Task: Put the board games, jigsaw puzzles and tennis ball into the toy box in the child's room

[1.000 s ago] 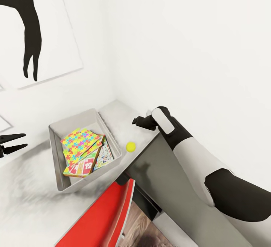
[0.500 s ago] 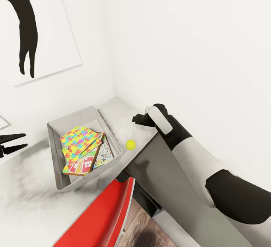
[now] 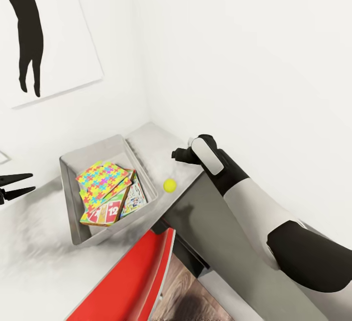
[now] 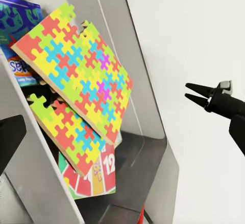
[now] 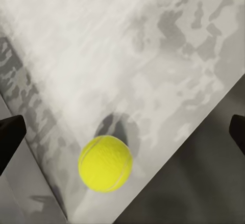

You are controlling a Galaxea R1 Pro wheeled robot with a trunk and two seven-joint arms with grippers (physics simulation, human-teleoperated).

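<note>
- The tennis ball (image 3: 169,185) (image 5: 105,163) lies on the table (image 3: 161,147), below and just ahead of the right gripper (image 3: 175,154), untouched.
- That gripper hovers above it, fingers spread wide, holding nothing.
- Beside the ball, the toy box (image 3: 111,145) holds jigsaw puzzles (image 3: 102,176) and board games (image 3: 105,213).
- The left gripper (image 3: 19,185) hangs open and empty, well apart.

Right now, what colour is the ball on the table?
Bright yellow tennis ball; clearest in the right wrist view.

A child's room: toy box (image 3: 73,203) of jigsaw puzzles (image 3: 102,178), wall art (image 3: 44,32).
</note>
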